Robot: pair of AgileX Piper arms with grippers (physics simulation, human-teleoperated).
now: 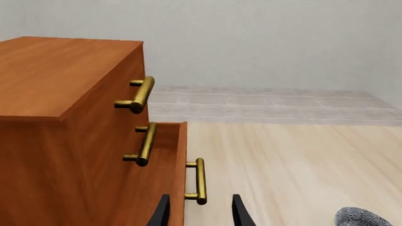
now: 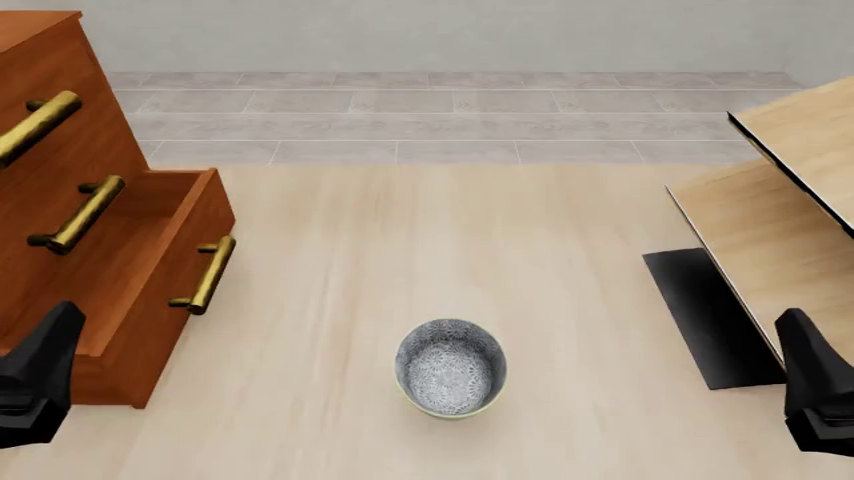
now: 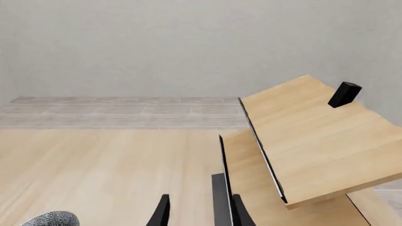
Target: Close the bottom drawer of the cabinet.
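At far left the drawer point(image 2: 140, 290) stands pulled out of the cabinet point(image 2: 54, 130). Left hand point(image 1: 199, 214), fingers apart and empty, is still short of the drawer point(image 1: 199, 181); a crooked push could jam it.

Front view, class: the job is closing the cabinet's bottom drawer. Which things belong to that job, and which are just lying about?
Belong to the job:
bottom drawer, pulled out
its brass handle
cabinet
left gripper, nearest it

Just lying about:
patterned bowl
pale wood furniture
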